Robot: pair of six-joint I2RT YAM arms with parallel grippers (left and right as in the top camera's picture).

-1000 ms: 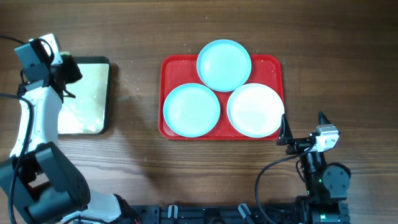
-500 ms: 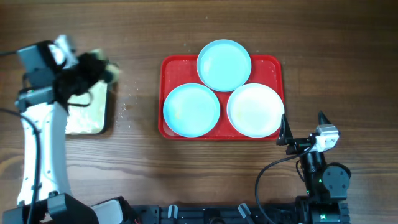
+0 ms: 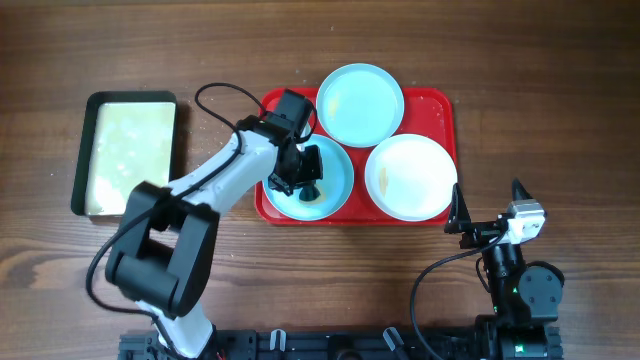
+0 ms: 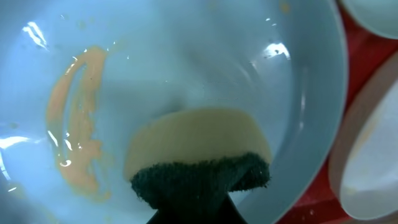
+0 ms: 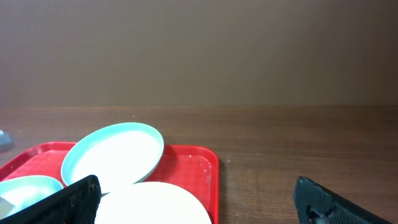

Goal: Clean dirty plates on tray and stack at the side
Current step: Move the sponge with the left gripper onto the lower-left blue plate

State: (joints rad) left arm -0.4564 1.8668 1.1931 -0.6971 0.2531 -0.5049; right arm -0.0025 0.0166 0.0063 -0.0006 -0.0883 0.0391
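Left pincer (image 3: 306,180), closed on a sponge (image 4: 198,149), scrubs one smeared blue plate (image 4: 186,56); all three plates (image 3: 410,178) sit unstacked on the tray (image 3: 430,110).

Soft, even light from above — shadows are faint. Small white glare spots sit on the blue plate (image 4: 186,62); the sponge (image 4: 199,140), close to the lens, looks blurred.

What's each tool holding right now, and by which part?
The left tool grips a sponge by its dark green scouring end; the right tool holds nothing.
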